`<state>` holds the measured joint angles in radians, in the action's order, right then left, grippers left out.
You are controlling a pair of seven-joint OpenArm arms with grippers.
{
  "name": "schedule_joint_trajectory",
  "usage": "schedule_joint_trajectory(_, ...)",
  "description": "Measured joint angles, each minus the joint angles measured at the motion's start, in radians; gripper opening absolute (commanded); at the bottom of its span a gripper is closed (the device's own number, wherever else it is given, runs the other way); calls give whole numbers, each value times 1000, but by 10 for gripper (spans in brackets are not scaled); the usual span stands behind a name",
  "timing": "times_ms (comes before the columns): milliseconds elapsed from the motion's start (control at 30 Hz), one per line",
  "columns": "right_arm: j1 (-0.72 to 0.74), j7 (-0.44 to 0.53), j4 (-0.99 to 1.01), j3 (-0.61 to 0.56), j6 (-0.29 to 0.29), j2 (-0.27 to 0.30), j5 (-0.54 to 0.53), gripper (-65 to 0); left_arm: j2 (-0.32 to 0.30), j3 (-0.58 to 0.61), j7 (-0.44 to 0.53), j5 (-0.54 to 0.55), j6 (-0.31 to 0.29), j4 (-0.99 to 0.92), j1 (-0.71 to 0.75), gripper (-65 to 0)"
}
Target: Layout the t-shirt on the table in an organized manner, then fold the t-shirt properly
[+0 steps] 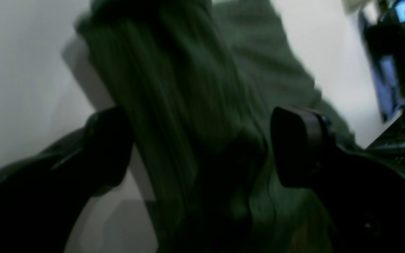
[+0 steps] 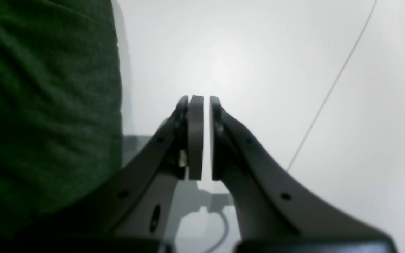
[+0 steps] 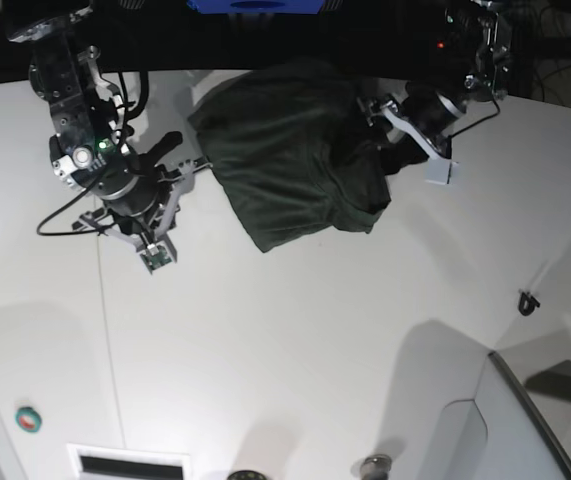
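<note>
The dark green t-shirt (image 3: 285, 150) lies bunched and wrinkled at the back of the white table (image 3: 295, 330). My left gripper (image 3: 383, 128) is at the shirt's right edge in the base view. In the blurred left wrist view the left gripper (image 1: 202, 146) stands open, its black fingers (image 1: 294, 144) wide apart with folds of the t-shirt (image 1: 188, 88) running between them. Just off the shirt's left edge, my right gripper (image 3: 195, 166) hovers. Its grey pads (image 2: 195, 137) are shut with nothing between them, over bare table (image 2: 258, 52), and the t-shirt (image 2: 47, 105) lies beside them.
A thin seam line (image 2: 329, 91) crosses the tabletop. A small black part (image 3: 528, 300) lies at the right. The table's curved edge (image 3: 525, 400) runs along the lower right. A round teal-and-red button (image 3: 28, 418) and a slot (image 3: 130, 463) sit at the front left.
</note>
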<state>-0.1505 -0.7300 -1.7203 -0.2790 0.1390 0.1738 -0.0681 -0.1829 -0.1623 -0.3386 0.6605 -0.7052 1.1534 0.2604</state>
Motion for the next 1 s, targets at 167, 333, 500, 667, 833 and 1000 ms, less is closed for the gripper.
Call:
schedule_joint_trajectory(167,-4,3,0,15,0,34,1,-626,-27,147,-3,-8,127,-16,-48,-573)
schedule_joint_trajectory(333,-34,0,0,103,0,38,2,-626,-52,257,-105,0,210,-20,-144,-650)
schedule_joint_trajectory(500,-61,3,0,180,0,38,1,-626,-143,372,-312,-33,254,6,-327,-650)
schedule_joint_trajectory(667,-82,1,1,236,0,36,4,-626,-245,645,-393,-95,254,-1,-566,-650)
schedule_joint_trajectory(833,-102,3,0,253,0,27,2,-627,-216,985,-410,-266,246,6,-761,-650)
schedule_joint_trajectory(1000,-122,4,-3,253,0,25,1,-627,-130,1201,-400,-451,222,-37,-834,-650)
